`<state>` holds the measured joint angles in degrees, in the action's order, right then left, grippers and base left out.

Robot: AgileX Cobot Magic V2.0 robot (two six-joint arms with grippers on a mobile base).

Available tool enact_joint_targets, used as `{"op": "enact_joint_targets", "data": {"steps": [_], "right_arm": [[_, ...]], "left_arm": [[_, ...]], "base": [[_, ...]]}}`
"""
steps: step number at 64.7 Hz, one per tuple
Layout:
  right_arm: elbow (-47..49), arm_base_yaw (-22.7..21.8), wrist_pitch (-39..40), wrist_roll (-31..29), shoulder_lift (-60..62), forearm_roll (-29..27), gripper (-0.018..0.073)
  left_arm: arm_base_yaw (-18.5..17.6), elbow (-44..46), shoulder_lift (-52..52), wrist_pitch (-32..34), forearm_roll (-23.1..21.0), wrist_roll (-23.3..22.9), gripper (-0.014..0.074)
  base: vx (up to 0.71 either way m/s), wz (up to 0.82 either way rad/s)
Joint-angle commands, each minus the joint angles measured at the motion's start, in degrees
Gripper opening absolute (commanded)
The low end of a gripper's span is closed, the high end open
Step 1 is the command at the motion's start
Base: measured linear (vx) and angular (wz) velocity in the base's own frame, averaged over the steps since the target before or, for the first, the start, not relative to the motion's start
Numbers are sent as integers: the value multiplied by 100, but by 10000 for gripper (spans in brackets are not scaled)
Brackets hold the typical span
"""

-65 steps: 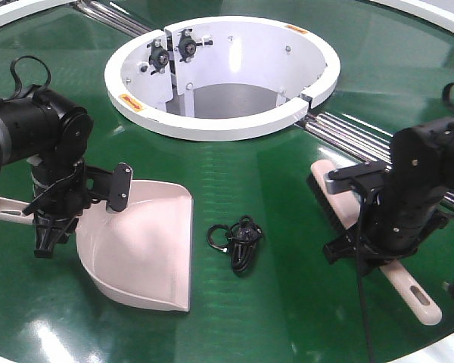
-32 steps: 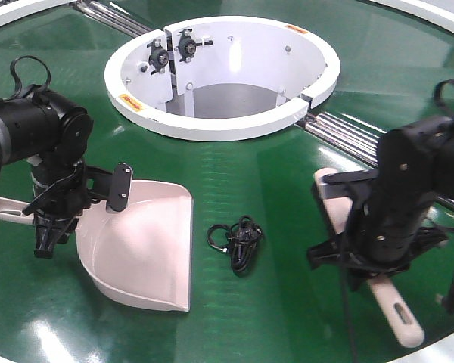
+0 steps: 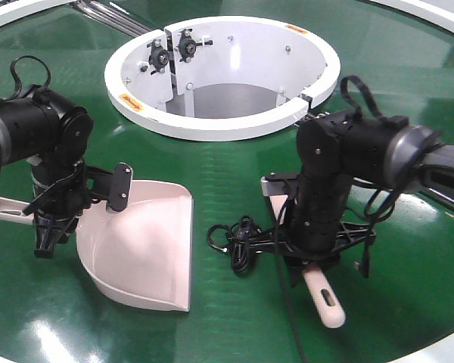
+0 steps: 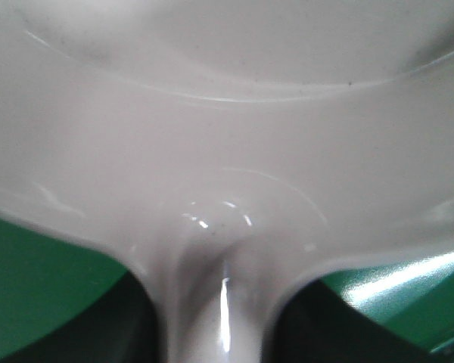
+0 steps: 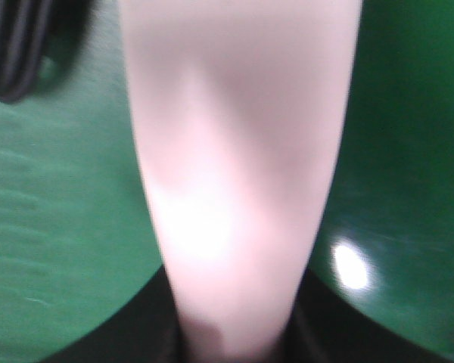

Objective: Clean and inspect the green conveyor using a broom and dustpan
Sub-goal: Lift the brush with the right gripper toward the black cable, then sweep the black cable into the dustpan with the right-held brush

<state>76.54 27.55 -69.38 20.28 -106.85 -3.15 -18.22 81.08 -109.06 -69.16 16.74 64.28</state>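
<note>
Arm hunched low, right pincer [image 3: 312,261] clamps the pale beige plastic broom [image 3: 325,299]; left pincer [image 3: 47,231] grips the pale beige scoop dustpan [image 3: 147,257]; only wrist views show both grips close.

Glare on green conveyor [image 3: 234,318]; wrist blur

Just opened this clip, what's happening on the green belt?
Two arms work over the green conveyor. The left gripper has its jaws shut on the handle of the dustpan, which rests on the belt. The right gripper clamps the broom, held low beside a coiled black cable that lies between it and the dustpan's mouth.
</note>
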Motion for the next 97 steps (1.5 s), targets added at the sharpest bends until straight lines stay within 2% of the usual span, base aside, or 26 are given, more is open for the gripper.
{"op": "enact_joint_targets", "data": {"steps": [1,8,20,29,46,57,65,74,84,97], "right_arm": [[208,2,-465,23,83,-239,-4],[208,7,-465,-27,-63,-483,-4],[262,84,-465,-37,-166,-538,-4],[541,331,-466,-37,-309,-582,-4],[1619,879,-466,-175,-1047,-1177,-4],[2633,1289,-466,-577,-1588,-1818,-4],[3282,1498,-460,-812,-1766,-2068,-4],[3654,1546,-460,-807,-1756,-1989,-4],[3626,1466,-460,-812,-1638,-1879,-4],[3597,1248,-460,-714,-1387,-1304,-4]], "left_arm": [[-57,147,327,8,-8,-15,-8],[-57,147,327,8,-8,-15,-8],[-57,147,327,8,-8,-15,-8],[-57,147,327,3,-8,-15,-7],[-57,147,327,3,-8,-15,-6],[-57,147,327,3,-8,-15,-6],[-57,147,327,3,-8,-15,-6],[-57,147,327,5,-8,-15,-6],[-57,147,327,10,-8,-15,-6],[-57,147,327,5,-8,-15,-6]], "base": [[0,0],[0,0],[0,0],[0,0],[0,0],[0,0],[0,0],[0,0],[0,0],[0,0]]}}
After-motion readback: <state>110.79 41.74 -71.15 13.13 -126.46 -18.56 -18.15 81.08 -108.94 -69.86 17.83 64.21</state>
